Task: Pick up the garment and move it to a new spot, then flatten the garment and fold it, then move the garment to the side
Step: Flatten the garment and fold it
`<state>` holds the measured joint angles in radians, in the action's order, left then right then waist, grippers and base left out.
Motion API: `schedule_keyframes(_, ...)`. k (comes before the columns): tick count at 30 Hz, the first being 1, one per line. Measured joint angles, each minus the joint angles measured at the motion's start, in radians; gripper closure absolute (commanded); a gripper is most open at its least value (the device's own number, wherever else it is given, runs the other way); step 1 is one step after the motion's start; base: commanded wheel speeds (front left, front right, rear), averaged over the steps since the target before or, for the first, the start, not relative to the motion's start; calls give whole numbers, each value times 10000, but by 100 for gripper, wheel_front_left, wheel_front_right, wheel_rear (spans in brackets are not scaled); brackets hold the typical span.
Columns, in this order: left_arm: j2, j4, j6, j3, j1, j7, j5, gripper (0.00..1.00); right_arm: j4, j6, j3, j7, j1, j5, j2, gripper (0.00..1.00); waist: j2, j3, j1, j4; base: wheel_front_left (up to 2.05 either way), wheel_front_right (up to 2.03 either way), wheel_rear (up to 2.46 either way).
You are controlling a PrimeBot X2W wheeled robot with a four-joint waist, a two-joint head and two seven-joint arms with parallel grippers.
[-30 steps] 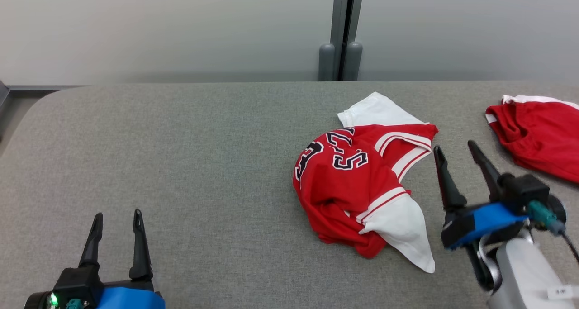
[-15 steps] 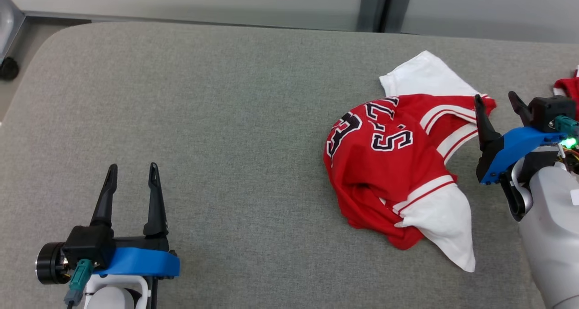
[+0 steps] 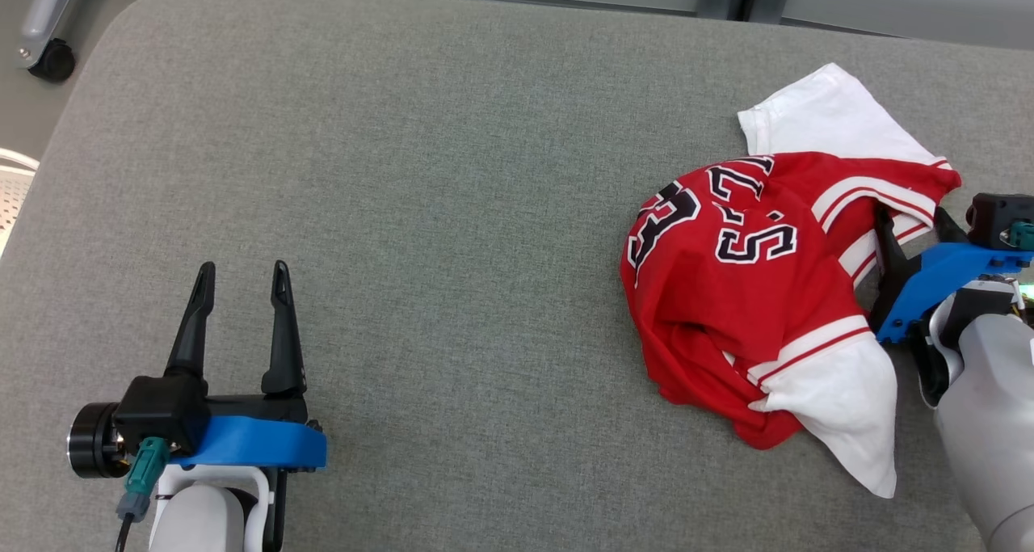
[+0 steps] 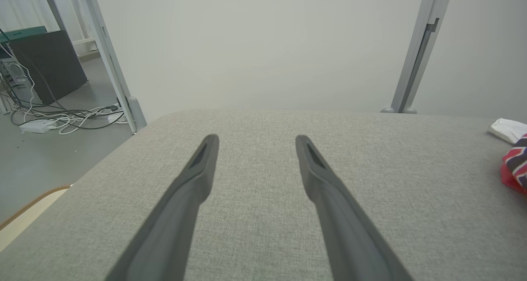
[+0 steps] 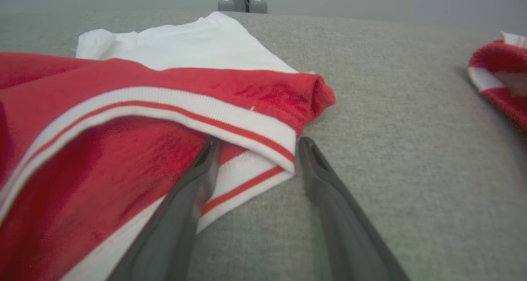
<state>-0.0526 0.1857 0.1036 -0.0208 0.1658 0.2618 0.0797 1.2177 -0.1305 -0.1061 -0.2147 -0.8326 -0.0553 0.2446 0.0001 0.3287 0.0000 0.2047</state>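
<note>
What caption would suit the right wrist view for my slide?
Open right end effector at the striped trim of a crumpled red-and-white jersey on a grey table.

My tabletop [image 3: 452, 212] wears matt grey woven cloth, slightly rough. The garment [image 3: 727, 309] is soft red knit with ribbed white trim. My left end effector [image 3: 242, 267] and right end effector [image 5: 258, 143] are matt dark plastic on smooth blue plastic mounts [image 3: 250, 453].

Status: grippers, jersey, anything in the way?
Left gripper open, idle over table. Right gripper open, straddling striped trim of jersey, not closed yet. Jersey crumpled, unfolded. Second red garment apart, no obstruction.
</note>
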Motion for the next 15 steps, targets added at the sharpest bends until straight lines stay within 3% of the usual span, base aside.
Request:
schedule_keyframes(1,0,-2,0,0,7,0,0,0,31,0,23,-52,-20,-23,-50,75,1,5,0,14,0,0,0)
schedule_keyframes(2,2,4,0,-2,5,0,-2,0,48,2,50,-148,-37,-73,-92,100,0,-3,0,17,0,0,0)
schedule_keyframes(9,8,52,-27,-113,-192,0,-6,0,-437,-2,303,-441,-32,-568,-238,100,1,-439,-1,-46,0,0,0)
schedule_keyframes(15,10,38,-63,-198,-463,0,96,0,-2265,-2,1310,-468,91,-1177,-541,100,-1,-959,-1,-212,0,0,0)
